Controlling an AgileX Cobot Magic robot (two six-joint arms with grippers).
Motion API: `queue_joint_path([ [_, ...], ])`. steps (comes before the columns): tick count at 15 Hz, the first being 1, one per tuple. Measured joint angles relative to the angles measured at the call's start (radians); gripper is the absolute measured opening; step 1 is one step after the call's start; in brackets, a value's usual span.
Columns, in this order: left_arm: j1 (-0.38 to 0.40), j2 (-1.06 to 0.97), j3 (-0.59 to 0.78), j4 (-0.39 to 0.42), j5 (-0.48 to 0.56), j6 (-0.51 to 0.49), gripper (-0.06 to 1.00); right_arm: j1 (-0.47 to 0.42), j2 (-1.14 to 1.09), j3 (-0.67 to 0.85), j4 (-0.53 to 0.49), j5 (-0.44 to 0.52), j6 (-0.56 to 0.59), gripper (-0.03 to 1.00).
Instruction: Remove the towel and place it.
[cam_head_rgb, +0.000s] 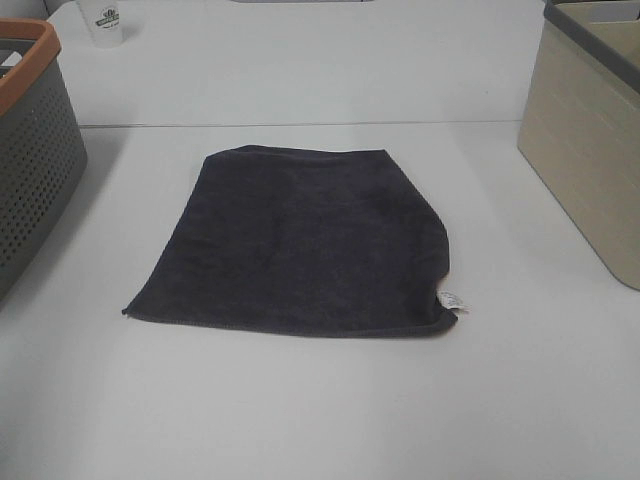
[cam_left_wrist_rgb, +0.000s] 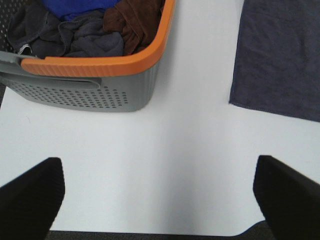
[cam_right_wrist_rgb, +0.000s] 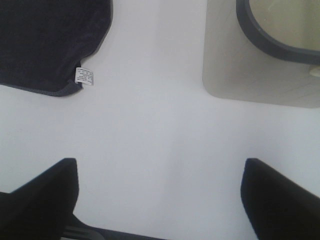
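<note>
The dark charcoal-grey towel (cam_head_rgb: 305, 240) lies flat in the middle of the white table, with its small white tag (cam_head_rgb: 451, 301) at the front right corner. Its edge shows in the left wrist view (cam_left_wrist_rgb: 280, 55) and its tagged corner in the right wrist view (cam_right_wrist_rgb: 50, 45). My left gripper (cam_left_wrist_rgb: 160, 200) is open and empty above the table's front edge, between the basket and the towel. My right gripper (cam_right_wrist_rgb: 160, 200) is open and empty above the table, right of the towel's tagged corner. Neither gripper shows in the exterior high view.
A grey perforated basket with an orange rim (cam_head_rgb: 30, 150) stands at the left; the left wrist view (cam_left_wrist_rgb: 100, 65) shows crumpled cloths inside. A beige bin with a dark rim (cam_head_rgb: 590, 140) stands at the right, also in the right wrist view (cam_right_wrist_rgb: 260, 65). A white cup (cam_head_rgb: 103, 22) sits far back left.
</note>
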Motion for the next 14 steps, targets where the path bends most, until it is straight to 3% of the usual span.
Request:
queue_joint_path([
  [7,0.0,-0.342,0.21,-0.014,-0.026,0.003,0.96,0.0,-0.432,0.31,0.035,-0.053,0.008,0.86],
  [14,0.0,-0.612,0.315,-0.014,-0.056,0.005,0.96,0.0,-0.657,0.41,0.127,-0.051,-0.04,0.86],
])
